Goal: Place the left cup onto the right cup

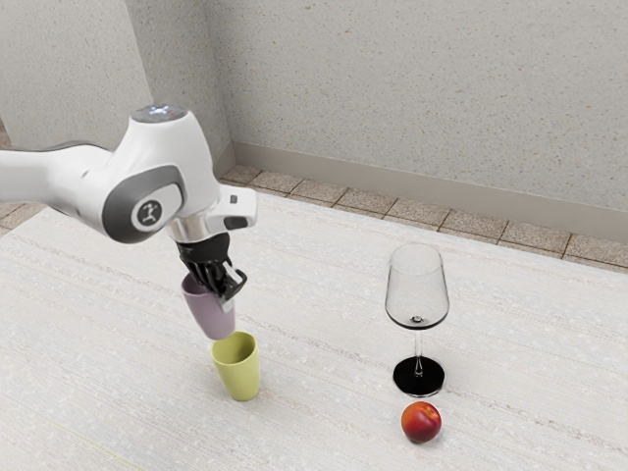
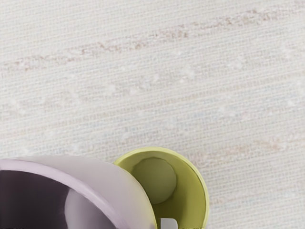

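Above the table (image 1: 108, 402), my end effector (image 1: 218, 280) clamps the rim of the lilac cup (image 1: 211, 314) and holds it tilted, off the surface. Its base hangs just beside the rim of the upright yellow-green cup (image 1: 237, 368); I cannot tell whether they touch.

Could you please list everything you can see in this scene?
table: one, pale beige, under everything
green cup: one, yellow-green, upright on the table, empty
purple cup: one, pale purple, tilted, held just over the green cup's rim
wine glass: one, clear with a dark foot, upright, toward the exterior view's right
fruit: one, red-orange, on the table by the wine glass's foot
arm: one, white and grey, from the exterior view's left
gripper: one, black, shut on the purple cup
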{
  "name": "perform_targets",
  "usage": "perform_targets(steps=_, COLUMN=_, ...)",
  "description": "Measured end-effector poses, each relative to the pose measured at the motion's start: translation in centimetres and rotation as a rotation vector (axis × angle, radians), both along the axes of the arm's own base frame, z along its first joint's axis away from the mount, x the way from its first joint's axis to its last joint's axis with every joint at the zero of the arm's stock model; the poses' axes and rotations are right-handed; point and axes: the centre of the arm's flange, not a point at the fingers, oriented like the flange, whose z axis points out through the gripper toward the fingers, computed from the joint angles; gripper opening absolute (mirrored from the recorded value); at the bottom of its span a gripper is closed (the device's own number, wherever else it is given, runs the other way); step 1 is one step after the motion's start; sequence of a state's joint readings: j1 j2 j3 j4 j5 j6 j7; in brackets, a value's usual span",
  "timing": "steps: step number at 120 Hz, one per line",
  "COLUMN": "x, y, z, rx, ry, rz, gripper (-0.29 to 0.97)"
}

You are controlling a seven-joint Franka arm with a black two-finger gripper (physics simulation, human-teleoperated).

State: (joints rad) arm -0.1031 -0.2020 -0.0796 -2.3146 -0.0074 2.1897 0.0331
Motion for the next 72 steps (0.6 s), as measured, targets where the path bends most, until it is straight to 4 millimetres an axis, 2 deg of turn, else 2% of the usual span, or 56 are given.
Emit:
perform_targets(steps=12, x=-0.3, y=-0.9, z=-0.1, rx=0.001, ry=-0.008, rz=-0.006, gripper=-0.08)
perform_targets(steps=44, x=0.0, y=-1.9, z=-1.7, rx=-0.005, ry=0.012, rz=0.005, gripper=-0.09)
perform_targets(steps=72, x=0.6, y=-2.1, z=-3.6, rx=-0.005, ry=0.042, rz=0.019, gripper=-0.10)
